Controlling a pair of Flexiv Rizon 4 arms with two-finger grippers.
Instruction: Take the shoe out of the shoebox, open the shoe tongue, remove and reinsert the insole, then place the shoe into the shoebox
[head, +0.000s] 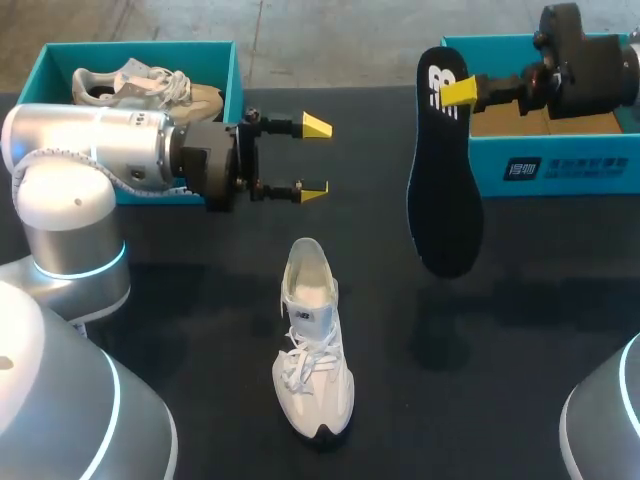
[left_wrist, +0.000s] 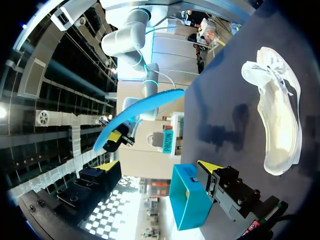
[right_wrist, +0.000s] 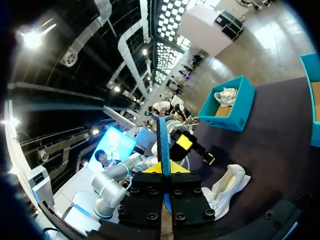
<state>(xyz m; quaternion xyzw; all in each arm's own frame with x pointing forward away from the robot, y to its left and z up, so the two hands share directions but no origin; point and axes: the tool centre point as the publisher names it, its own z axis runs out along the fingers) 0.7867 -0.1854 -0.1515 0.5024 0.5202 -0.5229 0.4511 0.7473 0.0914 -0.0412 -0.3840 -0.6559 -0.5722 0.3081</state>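
Observation:
A white sneaker (head: 312, 345) lies on the black table, toe toward me; it also shows in the left wrist view (left_wrist: 277, 112) and the right wrist view (right_wrist: 227, 187). My right gripper (head: 462, 92) is shut on the top of a dark insole (head: 445, 170), which hangs upright above the table in front of the right teal shoebox (head: 560, 165). In the right wrist view the insole (right_wrist: 162, 142) stands edge-on between that gripper's (right_wrist: 163, 169) tips. My left gripper (head: 314, 158) hovers open and empty above the table, beyond the sneaker's heel. Its own view (left_wrist: 157, 167) faces the blue-backed insole (left_wrist: 140, 112).
A second teal box (head: 215, 60) at the back left holds another pale shoe (head: 140, 85); it also appears in the right wrist view (right_wrist: 235, 105). The right shoebox shows brown card inside. Bare black tabletop (head: 480, 380) lies around the sneaker.

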